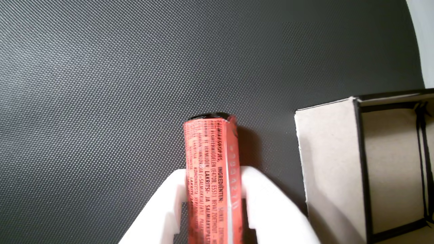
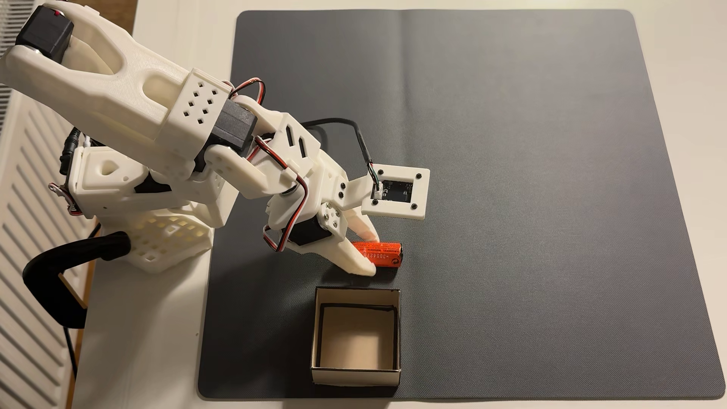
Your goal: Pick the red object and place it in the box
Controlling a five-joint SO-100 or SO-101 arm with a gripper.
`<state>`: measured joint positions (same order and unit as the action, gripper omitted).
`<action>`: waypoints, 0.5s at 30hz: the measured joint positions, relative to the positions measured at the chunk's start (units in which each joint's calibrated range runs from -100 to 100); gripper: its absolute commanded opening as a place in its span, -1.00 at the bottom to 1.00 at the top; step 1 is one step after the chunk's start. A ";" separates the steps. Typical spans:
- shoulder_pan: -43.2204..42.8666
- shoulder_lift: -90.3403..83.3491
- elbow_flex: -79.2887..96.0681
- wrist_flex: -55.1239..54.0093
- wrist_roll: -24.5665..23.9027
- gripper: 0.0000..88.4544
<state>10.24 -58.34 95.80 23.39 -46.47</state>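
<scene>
Half done maybe: claw [image 1: 213,189] pinched snug around the red tube [image 1: 212,169], box [image 2: 356,334] beside it waiting empty.

Orange-red red object [image 1: 212,176] with fine black print and dark end, white gripper [image 1: 213,203] fingers, cream-walled box [image 2: 356,334] with black edging and tan bottom, dark grey fine-dotted mat [image 2: 511,157], off-white desk [image 2: 684,78], red-black-white arm wires [image 2: 275,151], black cable [image 2: 338,122].

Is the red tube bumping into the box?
Apart. In the fixed view, a strip of dark mat shows between the red tube and the box; the wrist view shows that gap too.
</scene>
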 measured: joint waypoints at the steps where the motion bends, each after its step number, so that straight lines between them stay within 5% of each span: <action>1: 0.07 0.00 0.00 0.00 0.00 -0.97; 9: 0.15 0.00 -1.46 1.04 1.13 -0.98; 15: -1.63 0.00 -16.79 15.39 -0.38 -0.98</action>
<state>8.61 -58.34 79.01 38.78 -46.84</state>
